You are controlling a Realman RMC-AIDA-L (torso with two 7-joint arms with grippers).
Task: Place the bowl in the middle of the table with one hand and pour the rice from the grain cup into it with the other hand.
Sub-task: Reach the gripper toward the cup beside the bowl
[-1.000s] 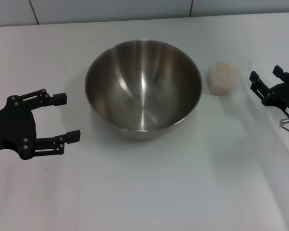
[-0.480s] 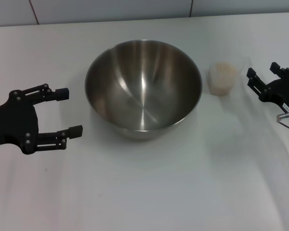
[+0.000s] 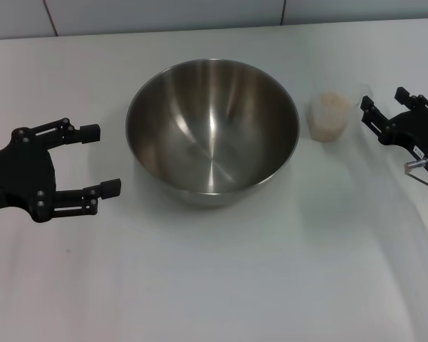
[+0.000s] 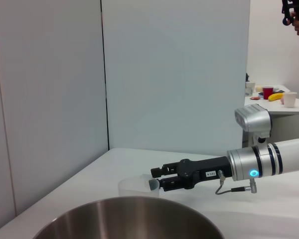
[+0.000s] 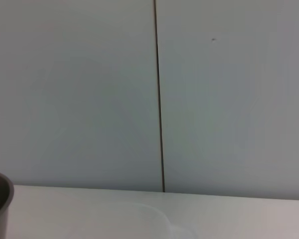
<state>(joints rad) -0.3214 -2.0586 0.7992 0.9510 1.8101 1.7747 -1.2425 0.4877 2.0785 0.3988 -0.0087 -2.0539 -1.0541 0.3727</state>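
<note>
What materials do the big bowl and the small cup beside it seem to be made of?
The bowl looks like stainless steel with a brushed, shiny finish: its grey inside shows bright streaks of reflected light. The grain cup seems to be clear, thin plastic, though glass cannot be excluded: its wall is almost invisible, and the pale beige rice shows through it.

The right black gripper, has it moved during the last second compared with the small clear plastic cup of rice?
Yes. The right black gripper has moved toward the small clear plastic cup of rice, which stayed put, and the gap between them has narrowed.
</note>
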